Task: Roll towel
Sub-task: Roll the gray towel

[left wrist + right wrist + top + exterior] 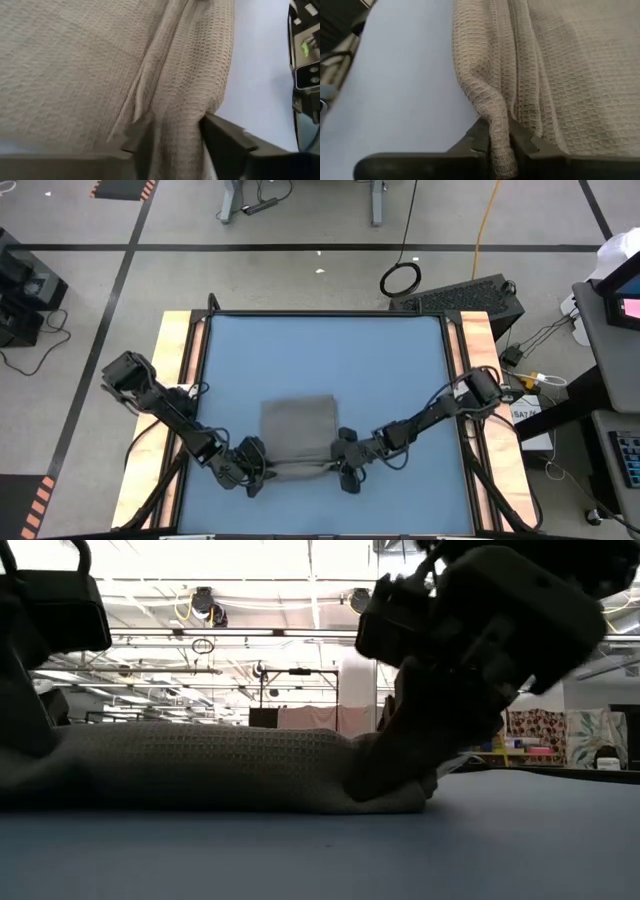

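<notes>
The grey-brown waffle-weave cloth towel [297, 435] is lying on the near half of the blue tabletop [330, 360], roughly midway between its two wooden side rails, folded into a compact rectangle. Its near edge is bunching into a low ridge, while most of the cloth behind that ridge is lying flat. In the low view the towel [200, 768] is showing as a shallow mound, thicker at the front, not a cylinder.

The right gripper [499, 145] is sitting at the towel's near right corner, its dark fingers clenched on a gathered fold of the edge. The left gripper [172, 137] is sitting at the near left corner with its fingers straddling a fold of cloth; there is a visible gap around that fold, so it is looking loose rather than pinched.

By my judgement the roll is only beginning: one turn of the near edge, at most, is forming. What is left is nearly everything: securing both corners evenly, then carrying the ridge across the flat cloth toward the far edge until the whole towel is wound.
</notes>
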### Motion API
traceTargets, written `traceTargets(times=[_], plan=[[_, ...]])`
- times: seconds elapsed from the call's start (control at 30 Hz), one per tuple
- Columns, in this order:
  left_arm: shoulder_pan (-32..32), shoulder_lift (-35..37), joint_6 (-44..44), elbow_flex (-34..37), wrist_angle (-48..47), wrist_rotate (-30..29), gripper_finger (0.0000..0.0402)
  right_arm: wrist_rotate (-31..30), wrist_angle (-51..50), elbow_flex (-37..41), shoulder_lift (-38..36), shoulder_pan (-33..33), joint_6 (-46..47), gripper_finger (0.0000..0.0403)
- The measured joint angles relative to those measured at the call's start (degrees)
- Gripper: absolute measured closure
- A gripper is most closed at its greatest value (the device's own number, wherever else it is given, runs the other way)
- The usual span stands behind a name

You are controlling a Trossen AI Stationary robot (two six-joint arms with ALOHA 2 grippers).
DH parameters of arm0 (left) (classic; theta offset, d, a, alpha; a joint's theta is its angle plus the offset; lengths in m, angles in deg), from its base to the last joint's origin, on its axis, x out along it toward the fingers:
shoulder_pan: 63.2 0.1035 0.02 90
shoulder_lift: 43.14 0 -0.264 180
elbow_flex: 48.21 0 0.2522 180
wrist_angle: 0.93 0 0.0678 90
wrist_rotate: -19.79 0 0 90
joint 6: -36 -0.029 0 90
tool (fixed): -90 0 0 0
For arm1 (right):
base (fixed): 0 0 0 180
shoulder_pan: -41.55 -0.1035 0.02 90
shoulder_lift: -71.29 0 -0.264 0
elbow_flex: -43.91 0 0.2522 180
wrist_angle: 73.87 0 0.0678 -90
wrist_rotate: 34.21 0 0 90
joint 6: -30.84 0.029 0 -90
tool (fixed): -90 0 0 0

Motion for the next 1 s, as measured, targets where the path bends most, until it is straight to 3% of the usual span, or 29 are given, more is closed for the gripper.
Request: traceTargets(times=[0.13,0.23,0.37,0.53,0.8,1.0], plan=[[0.0,5.7,0.0,0.0,-5.4,2.2,0.0173,5.3,-0.9,0.0,-0.2,2.0,4.5,0.0376],[-0.3,10.5,-3.2,0.0,-6.6,1.7,0.0149,7.6,-1.6,0.0,-0.2,3.5,7.4,0.0384],[-2.5,12.4,-16.5,-0.1,2.4,-6.2,0.0144,10.3,-1.8,0.0,-0.2,5.3,10.9,0.0389],[-5.9,6.9,-28.4,-0.1,10.1,-13.7,0.0144,10.9,-1.8,0.0,-0.2,7.1,13.6,0.039],[-7.7,-5.9,-30.0,-3.1,11.5,-16.3,0.011,14.3,-1.4,0.0,-0.2,9.3,15.9,0.039],[-7.6,-10.5,-32.8,-4.5,10.2,-23.0,0.0081,14.9,-1.1,0.0,-0.2,9.8,16.8,0.0387]])
